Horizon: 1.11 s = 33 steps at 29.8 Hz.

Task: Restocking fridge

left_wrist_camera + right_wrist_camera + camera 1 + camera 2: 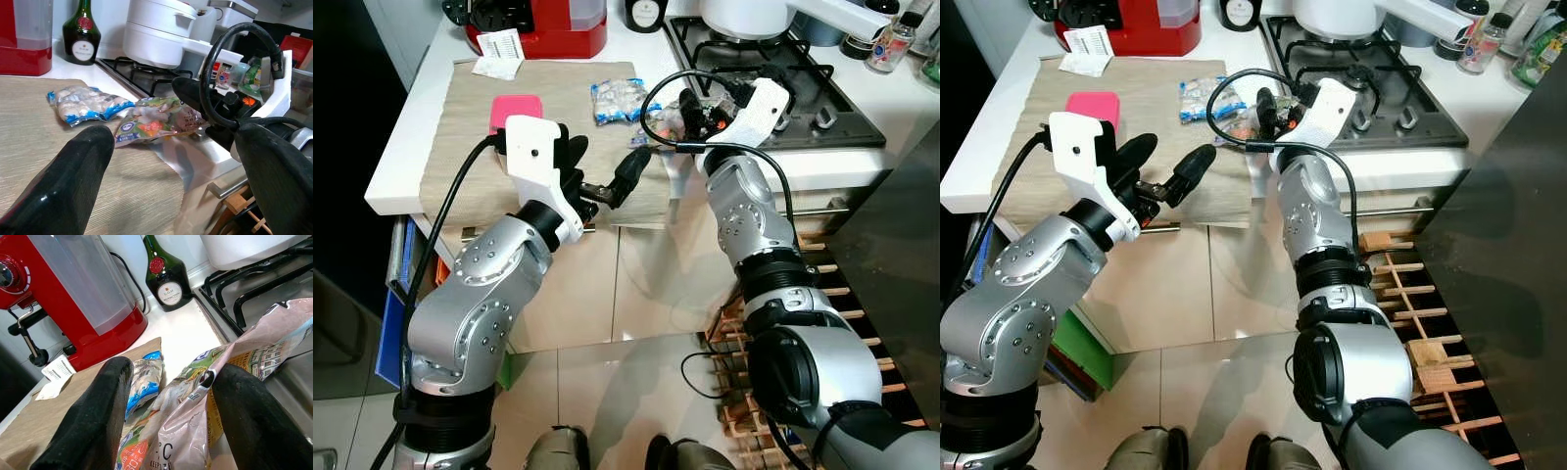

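Two food packets lie on the counter beside the hob: a pink and green one [666,119] and a blue and white one [619,100] just behind it on the beige mat [480,137]. My right gripper [176,374] is open, its black fingers [102,416] standing either side of the pink packet [195,416] at the mat's right edge. My left gripper [603,168] hovers open and empty over the counter's front edge, pointing toward the packets [156,120].
On the mat's left part lies a pink box [516,113]. At the back stand a red coffee machine [538,24], a receipt [499,49], a dark bottle [166,279], and a white pot [744,15] on the gas hob [803,88]. A wooden rack [842,294] lies on the floor.
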Motion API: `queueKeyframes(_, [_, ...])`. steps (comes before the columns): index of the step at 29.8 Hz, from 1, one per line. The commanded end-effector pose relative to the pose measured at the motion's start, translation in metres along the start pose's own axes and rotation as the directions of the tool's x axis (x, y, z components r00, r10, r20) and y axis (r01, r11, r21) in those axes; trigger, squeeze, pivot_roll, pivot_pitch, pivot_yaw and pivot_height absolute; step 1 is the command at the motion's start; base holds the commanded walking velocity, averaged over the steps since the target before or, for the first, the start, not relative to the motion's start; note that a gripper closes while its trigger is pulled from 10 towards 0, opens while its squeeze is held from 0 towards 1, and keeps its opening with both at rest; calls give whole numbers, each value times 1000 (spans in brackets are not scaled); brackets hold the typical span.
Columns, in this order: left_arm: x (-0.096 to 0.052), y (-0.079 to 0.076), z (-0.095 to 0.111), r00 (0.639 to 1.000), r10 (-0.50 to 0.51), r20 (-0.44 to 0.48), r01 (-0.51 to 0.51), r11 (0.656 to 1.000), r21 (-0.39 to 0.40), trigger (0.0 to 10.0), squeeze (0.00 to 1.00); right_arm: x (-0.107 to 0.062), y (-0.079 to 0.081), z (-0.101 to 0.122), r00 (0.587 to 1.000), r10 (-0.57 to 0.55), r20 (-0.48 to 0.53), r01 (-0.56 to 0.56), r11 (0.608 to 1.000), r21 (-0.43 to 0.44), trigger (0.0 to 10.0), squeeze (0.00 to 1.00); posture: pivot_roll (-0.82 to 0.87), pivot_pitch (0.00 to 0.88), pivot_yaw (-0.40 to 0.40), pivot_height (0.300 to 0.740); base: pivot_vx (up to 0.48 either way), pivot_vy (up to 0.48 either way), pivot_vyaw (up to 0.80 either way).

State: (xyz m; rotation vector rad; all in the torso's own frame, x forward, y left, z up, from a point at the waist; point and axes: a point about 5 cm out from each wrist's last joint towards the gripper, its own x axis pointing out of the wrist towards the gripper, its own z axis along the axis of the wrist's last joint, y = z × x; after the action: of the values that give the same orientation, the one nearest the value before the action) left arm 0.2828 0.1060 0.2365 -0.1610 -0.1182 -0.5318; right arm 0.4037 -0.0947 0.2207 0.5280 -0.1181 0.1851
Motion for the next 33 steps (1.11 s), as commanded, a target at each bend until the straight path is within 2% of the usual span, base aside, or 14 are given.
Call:
queueKeyframes(1, [1,0,1,1000,1,0,-2,1000,19,10000,0,0,-4,7,1000,-13,15,13,1000,-27,10000,0,79,108,-59,740,0,0,0])
queueKeyframes(5, [1,0,1,1000,-2,3,2,1000,17,10000,0,-4,-14,-4,996,-75,-50,77,997,24,10000,0,78,108,-60,740,0,0,0])
queueKeyframes(6, [1,0,1,1000,-3,2,3,1000,16,10000,0,-6,-19,-12,989,-108,-99,116,990,81,10000,0,76,108,-59,740,0,0,0])
queueKeyframes(7, [1,0,1,1000,-4,2,4,1000,16,10000,0,-8,-22,-17,983,-132,-126,147,982,115,4275,0,76,108,-59,740,0,0,0])
queueKeyframes(8, [1,-1,1,1000,-6,2,6,1000,16,10000,0,-9,-25,-22,977,-142,-156,166,975,149,0,0,74,107,-58,740,0,0,0])
queueKeyframes(9, [1,-1,1,1000,-6,2,6,1000,16,10000,0,-9,-25,-22,977,-142,-156,166,975,149,0,0,74,107,-58,740,0,0,0])
queueKeyframes(13, [2,-2,1,1000,-13,2,13,1000,14,10000,0,-15,-32,-41,952,-163,-260,226,945,236,0,0,75,108,-56,740,0,0,0])
queueKeyframes(21, [2,-1,2,1000,-13,3,13,1000,18,10000,0,-11,-25,-31,968,-118,-220,175,950,260,0,0,78,104,-55,740,0,0,0])
queueKeyframes(22, [2,-1,2,1000,-13,3,13,1000,19,10000,0,-11,-21,-28,973,-101,-208,157,948,276,0,243,78,103,-55,740,0,0,0])
queueKeyframes(23, [2,-1,2,1000,-13,3,13,1000,20,10000,0,-11,-20,-28,974,-92,-208,151,946,288,0,251,78,103,-55,740,0,0,0])
queueKeyframes(27, [2,-1,2,1000,-12,3,12,1000,20,10000,0,-13,-17,-28,977,-75,-202,135,944,300,0,227,78,103,-55,740,0,0,0])
queueKeyframes(29, [2,-1,2,1000,-13,3,13,1000,19,10000,0,-12,-16,-23,982,-65,-177,116,946,301,0,227,72,103,-54,740,0,0,0])
queueKeyframes(31, [3,-1,2,1000,-17,3,17,1000,18,10000,0,-7,-11,-8,992,-30,-120,67,948,311,0,165,69,103,-53,740,0,0,0])
queueKeyframes(33, [3,-1,2,1000,-18,3,18,1000,18,10000,0,-6,-10,-5,994,-20,-111,54,948,312,0,165,69,103,-53,740,0,0,0])
